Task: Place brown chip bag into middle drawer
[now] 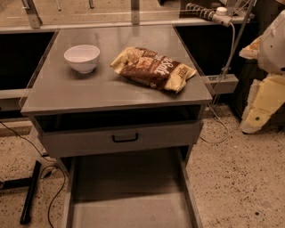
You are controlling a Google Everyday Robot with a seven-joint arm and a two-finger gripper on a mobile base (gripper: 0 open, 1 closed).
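Observation:
The brown chip bag (152, 67) lies flat on the grey cabinet top (111, 91), right of centre, with its pale yellow ends pointing left and right. The middle drawer (129, 196) is pulled out below at the bottom of the view, and its flat grey floor is bare. My gripper (258, 113) hangs at the right edge, beside and above the cabinet top, well apart from the bag and to its right.
A white bowl (82, 58) stands on the cabinet top left of the bag. A closed grey drawer front with a black handle (125, 138) sits above the open drawer. Cables and a black stand foot (30, 191) lie on the speckled floor at left. A power strip (209, 13) is at the back right.

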